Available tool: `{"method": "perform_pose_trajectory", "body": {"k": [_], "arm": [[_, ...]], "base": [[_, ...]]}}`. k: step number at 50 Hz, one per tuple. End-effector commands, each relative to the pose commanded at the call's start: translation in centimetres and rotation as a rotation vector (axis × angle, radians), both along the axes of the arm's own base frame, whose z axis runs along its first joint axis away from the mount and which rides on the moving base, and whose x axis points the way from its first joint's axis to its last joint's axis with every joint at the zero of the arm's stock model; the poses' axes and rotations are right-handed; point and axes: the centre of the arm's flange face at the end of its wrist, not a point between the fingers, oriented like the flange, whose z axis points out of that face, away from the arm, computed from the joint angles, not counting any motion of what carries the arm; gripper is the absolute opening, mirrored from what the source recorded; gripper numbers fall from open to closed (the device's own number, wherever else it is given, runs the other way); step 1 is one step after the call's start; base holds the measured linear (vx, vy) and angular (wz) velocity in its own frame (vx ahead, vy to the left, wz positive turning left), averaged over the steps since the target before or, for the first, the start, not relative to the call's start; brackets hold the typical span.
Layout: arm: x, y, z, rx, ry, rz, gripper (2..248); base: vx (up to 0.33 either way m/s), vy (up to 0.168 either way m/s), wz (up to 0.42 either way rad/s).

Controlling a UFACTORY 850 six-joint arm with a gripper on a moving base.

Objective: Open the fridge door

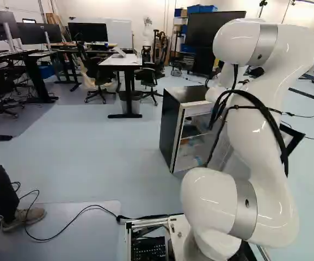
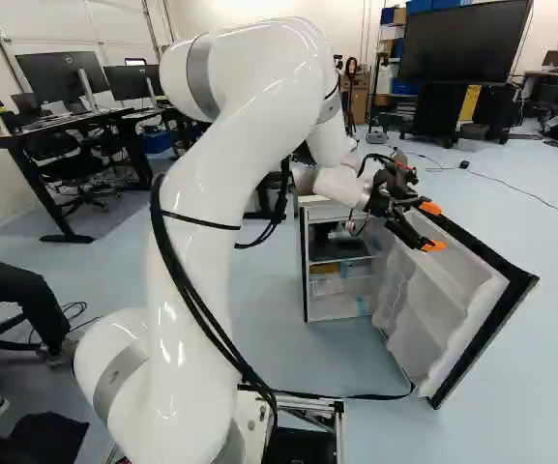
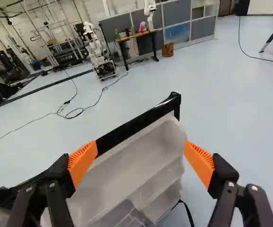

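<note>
Smooth, pale blue floor [image 1: 91, 157] runs back to a white wall [image 1: 108, 11], well beyond everything in play. The glossy white arm [image 2: 230, 145], all rounded joints, reaches over to the small fridge [image 1: 168, 130], a black-sided box with pale insides, standing well in from the floor's far edge. Its door [image 2: 453, 285], a moulded white plastic panel with ribbed, step-like shelves and a flat black rim, stands wide open, free edge swung out towards the right of the right base view.

The black two-fingered gripper [image 2: 432, 227] is at the door's upper edge, fingers spread and gripping nothing; contact with the rim I cannot tell.

Opening looks all but done. If more swing is wanted, press lightly on the inner face towards the free edge and follow the hinge's arc slowly; otherwise, lift clear before backing off, so the ridged orange pads [image 3: 82, 163] don't catch the rim or drag the door shut. The thin black cable [image 2: 356, 395] near the door's lower edge could snag too.
</note>
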Motion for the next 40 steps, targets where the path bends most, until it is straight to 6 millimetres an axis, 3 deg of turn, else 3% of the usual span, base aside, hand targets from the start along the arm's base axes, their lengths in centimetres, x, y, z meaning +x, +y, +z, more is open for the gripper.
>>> {"method": "perform_pose_trajectory", "body": {"k": [40], "arm": [[-5.2, 7.7, 0.5, 0.035, 0.092, 0.222, 247]], "base": [[0.000, 0.000, 0.000]]}}
